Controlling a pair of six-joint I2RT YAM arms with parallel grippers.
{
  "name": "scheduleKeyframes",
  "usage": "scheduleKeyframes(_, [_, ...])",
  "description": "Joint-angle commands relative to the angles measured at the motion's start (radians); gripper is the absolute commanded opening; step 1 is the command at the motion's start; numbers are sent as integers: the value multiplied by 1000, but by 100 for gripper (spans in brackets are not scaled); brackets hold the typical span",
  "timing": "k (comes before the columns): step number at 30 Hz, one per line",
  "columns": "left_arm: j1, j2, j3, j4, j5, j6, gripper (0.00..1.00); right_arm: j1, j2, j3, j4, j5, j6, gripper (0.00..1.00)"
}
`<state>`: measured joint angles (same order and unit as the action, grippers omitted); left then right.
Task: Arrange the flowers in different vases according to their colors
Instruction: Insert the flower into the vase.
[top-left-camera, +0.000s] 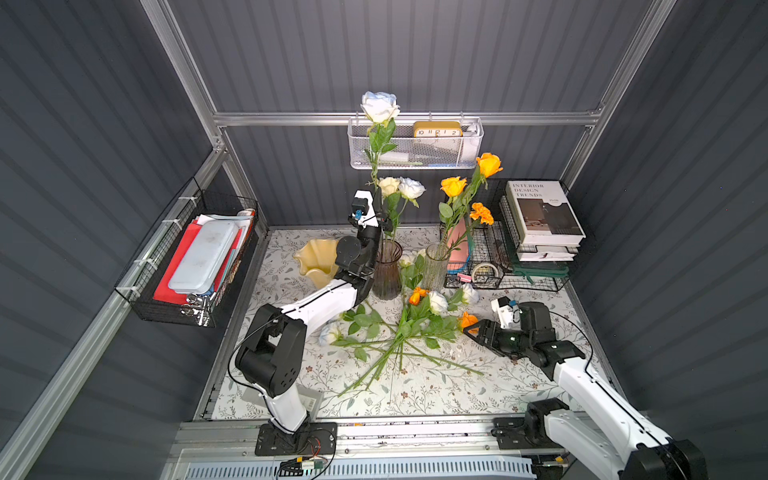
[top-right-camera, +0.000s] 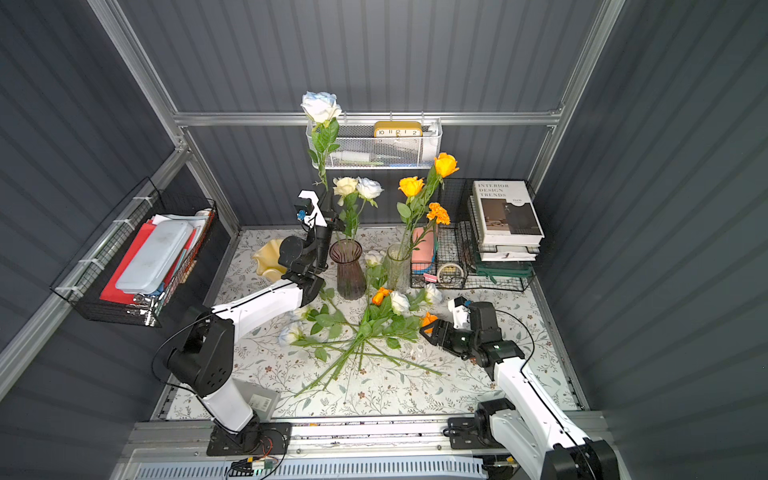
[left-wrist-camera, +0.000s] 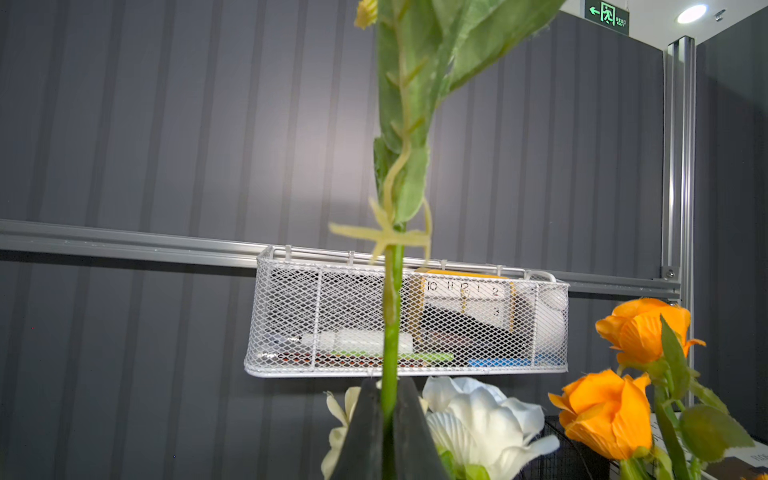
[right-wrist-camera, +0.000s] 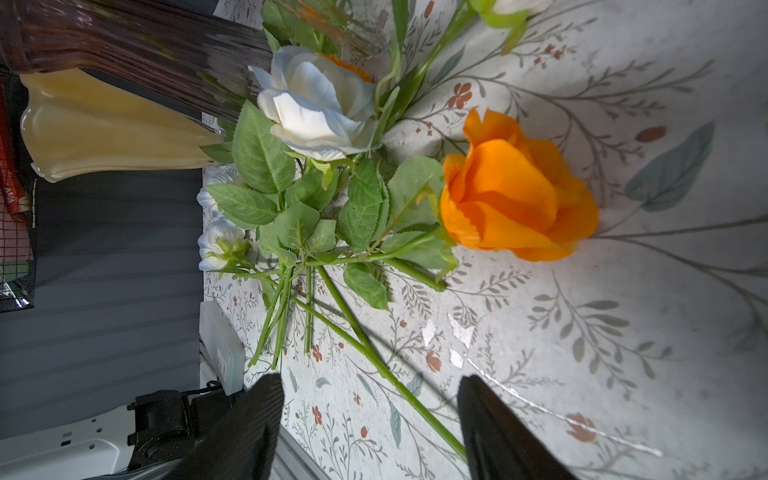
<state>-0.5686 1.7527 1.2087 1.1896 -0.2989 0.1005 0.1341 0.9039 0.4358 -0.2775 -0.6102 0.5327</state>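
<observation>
My left gripper (top-left-camera: 383, 222) (left-wrist-camera: 388, 388) is shut on the green stem of a white rose (top-left-camera: 379, 106) that it holds upright, just above the rim of the purple vase (top-left-camera: 387, 272). That vase holds a cream rose (top-left-camera: 389, 185) and a white rose (top-left-camera: 412, 188). In the clear vase (top-left-camera: 435, 268) stand orange roses (top-left-camera: 453, 185) and a marigold (top-left-camera: 481, 212). The yellow vase (top-left-camera: 315, 261) is empty. More flowers (top-left-camera: 401, 328) lie in a pile on the table. My right gripper (top-left-camera: 471, 330) (right-wrist-camera: 370, 386) hangs open low beside an orange rose (right-wrist-camera: 515, 199), with nothing between its fingers.
A white mesh basket (top-left-camera: 415, 160) with a clock hangs on the back wall, behind the held rose. A black wire basket (top-left-camera: 503, 286) with books (top-left-camera: 540, 216) stands at the back right. Another wire basket (top-left-camera: 166, 307) hangs on the left wall.
</observation>
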Motion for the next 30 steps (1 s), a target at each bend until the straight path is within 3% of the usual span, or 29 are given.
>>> scheduleKeyframes(1, [3, 20, 8, 47, 35, -30, 0, -2, -5, 15, -4, -11, -19, 71])
scheduleKeyframes(5, [0, 34, -7, 53, 69, -44, 0, -1, -7, 15, -4, -10, -19, 71])
scheduleKeyframes(13, [-26, 74, -41, 79, 101, -47, 12, -2, -14, 15, 1, -10, -18, 71])
scheduleKeyframes(17, [-44, 79, -76, 96, 120, -39, 31, -2, -17, 14, -1, -10, -19, 71])
scheduleKeyframes(20, [-66, 75, -83, 69, 105, -26, 56, -2, -16, 10, 5, -7, -19, 71])
scheduleKeyframes(30, [-85, -73, -119, -45, 57, -21, 73, -1, -3, 17, 20, -11, -14, 71])
